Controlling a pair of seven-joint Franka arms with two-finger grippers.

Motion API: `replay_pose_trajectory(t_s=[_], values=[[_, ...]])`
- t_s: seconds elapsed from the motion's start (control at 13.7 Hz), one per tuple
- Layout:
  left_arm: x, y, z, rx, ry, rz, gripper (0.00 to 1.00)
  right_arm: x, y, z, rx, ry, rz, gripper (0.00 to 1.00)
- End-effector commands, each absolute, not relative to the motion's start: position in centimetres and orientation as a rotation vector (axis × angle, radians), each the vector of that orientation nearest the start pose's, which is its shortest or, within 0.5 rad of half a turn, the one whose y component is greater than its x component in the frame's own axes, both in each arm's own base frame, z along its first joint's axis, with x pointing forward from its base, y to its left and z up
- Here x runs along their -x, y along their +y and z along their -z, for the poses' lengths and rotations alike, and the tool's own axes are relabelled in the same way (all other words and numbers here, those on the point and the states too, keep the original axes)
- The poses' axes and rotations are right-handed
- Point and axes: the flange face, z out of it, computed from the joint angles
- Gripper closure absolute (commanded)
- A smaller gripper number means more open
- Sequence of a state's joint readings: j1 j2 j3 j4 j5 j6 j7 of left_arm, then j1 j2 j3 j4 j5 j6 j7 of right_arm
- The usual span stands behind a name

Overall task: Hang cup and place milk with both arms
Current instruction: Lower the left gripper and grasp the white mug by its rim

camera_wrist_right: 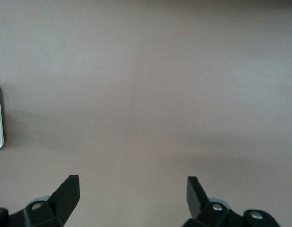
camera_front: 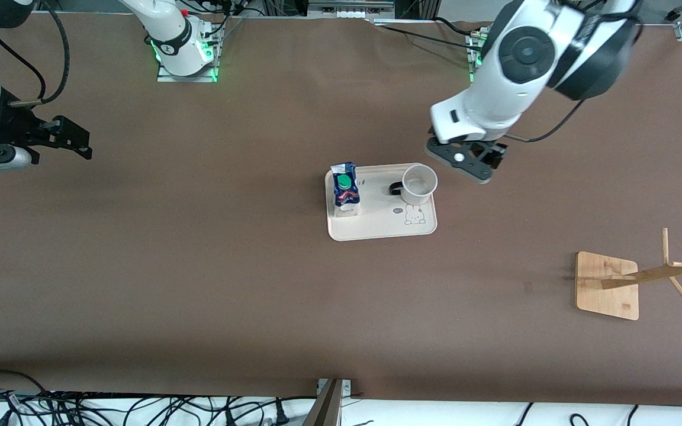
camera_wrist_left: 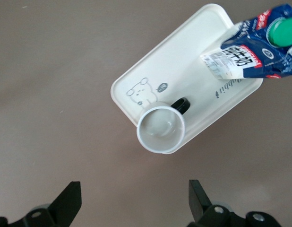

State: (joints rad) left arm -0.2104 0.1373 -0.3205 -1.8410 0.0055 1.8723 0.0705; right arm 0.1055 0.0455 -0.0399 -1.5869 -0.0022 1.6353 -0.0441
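- Tray [camera_front: 376, 228]: cream, mid-table, carrying both task items; neither has been lifted yet.
- Cup [camera_front: 419, 183]: white, upright, mouth up, at the tray corner toward the left arm's end; its black handle [camera_front: 395, 189] points toward the milk.
- Milk [camera_front: 346, 190]: blue carton with green cap, upright at the tray's other end, near the rim.
- Wooden rack [camera_front: 607, 286]: stands well apart from the tray, toward the left arm's end and nearer the front camera; its pegs are bare.
- Left gripper [camera_front: 476, 158]: over the bare table just beside the cup, jaws wide, nothing between them.
- Right gripper [camera_front: 71, 141]: over bare table well away from the tray, jaws wide and empty; this arm waits.
- Step in hand, as you may judge it: the left arm's approach to the cup.
- Next move: you will likely need to bring the left gripper over the cup's rim or handle, lower it, and close before carrying to the rack.
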Motion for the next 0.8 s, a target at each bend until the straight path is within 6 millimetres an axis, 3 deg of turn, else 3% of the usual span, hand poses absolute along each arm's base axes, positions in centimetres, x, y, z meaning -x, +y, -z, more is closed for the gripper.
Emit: replay_pose_trajectory(t_s=[0.0,0.22,0.58,0.66,0.73], values=[[-49.6,-28.5,-41.0,2.943,1.148,-0.178,0.0,-57.4,3.9,-60.1,3.143,-0.177,-0.002,0.0],[-47.9,-28.5,-36.5,2.877,1.313,-0.169,0.0,-57.4,3.9,-60.2,3.143,-0.177,0.0,0.0],[-44.4,-29.6,-30.8,2.858,1.392,-0.035,0.0,-57.4,3.9,-60.2,3.143,-0.177,0.0,0.0],[-44.0,-30.1,-30.2,2.853,1.408,-0.05,0.13,-57.4,3.9,-60.2,3.143,-0.177,0.0,0.0],[-44.0,-30.3,-29.6,2.83,1.432,-0.055,0.18,-57.4,3.9,-60.2,3.143,-0.177,0.0,0.0]])
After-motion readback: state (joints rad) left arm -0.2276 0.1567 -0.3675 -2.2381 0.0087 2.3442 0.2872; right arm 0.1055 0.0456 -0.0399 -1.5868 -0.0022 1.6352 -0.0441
